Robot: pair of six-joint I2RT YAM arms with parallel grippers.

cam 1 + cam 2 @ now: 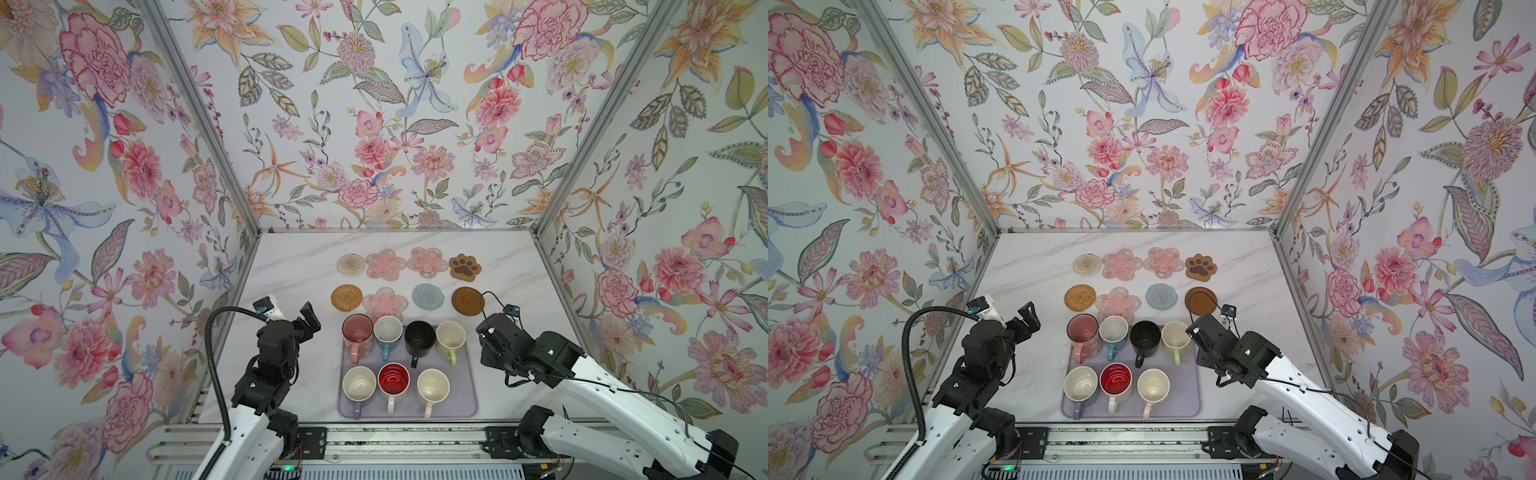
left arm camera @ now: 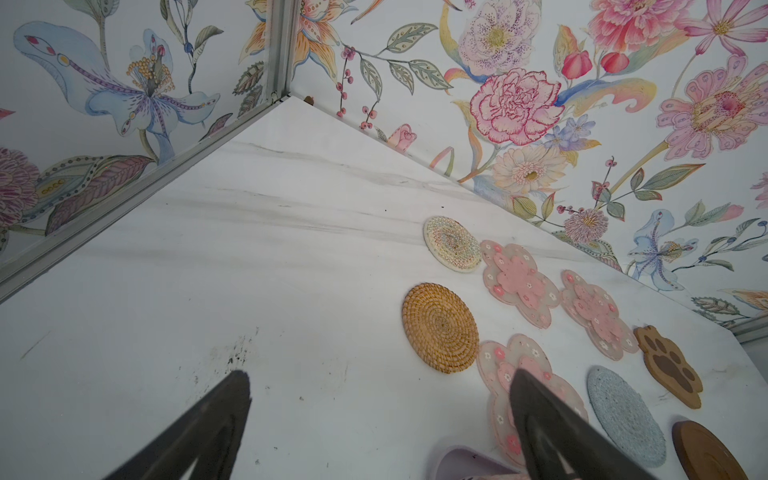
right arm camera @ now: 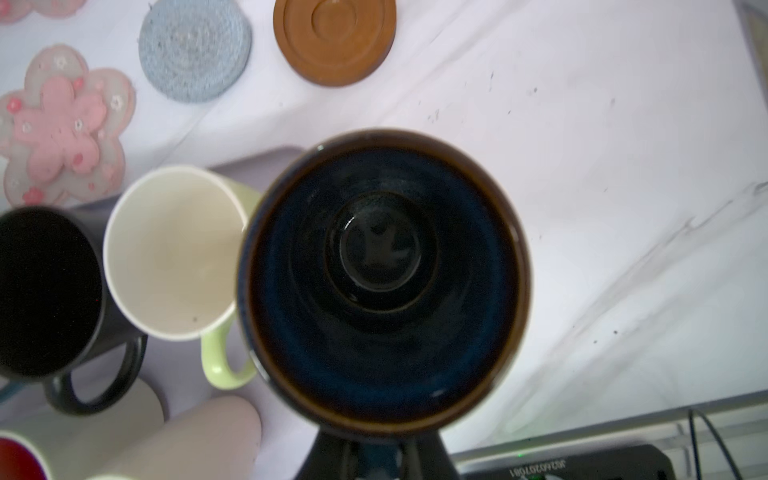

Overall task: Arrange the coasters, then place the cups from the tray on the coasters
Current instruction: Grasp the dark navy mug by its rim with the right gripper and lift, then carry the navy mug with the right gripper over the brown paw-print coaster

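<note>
At the right edge of the tray [image 1: 468,401], your right claw [image 3: 376,457] was clamped narrow on the small navy mug [image 3: 382,278], apparently by its handle, though the grip itself sat at the very bottom of the right wrist view and was hard to read. The mug stood upright, mouth up, and looked raised, since its rim overlapped the light green mug [image 3: 174,253] just beside it; in both top views the arm hid it. Your left claw [image 2: 382,415] hung wide and empty over bare desk [image 2: 208,270] left of the tray, near the rattan coaster [image 1: 346,297]. Outward from there, the eight coasters lay in two rows of four, each bare: beaded round [image 1: 351,264], two pink flowers [image 1: 385,264] [image 1: 427,262] and the paw [image 1: 465,267] at the back; rattan, a third pink flower [image 1: 385,303], grey knitted [image 1: 427,296] and the wooden disc [image 1: 468,300] in front. Seven cups stood on the tray. I judged the arranging done and the first cup in transit. The wooden disc was the nearest coaster to your load, so the next move called for carrying the mug level over it, centring it, lowering it flat, and only then spreading the claw. A black cable [image 1: 484,296] crossed the disc's edge in a top view; you would have had to mind it on the way down.
</note>
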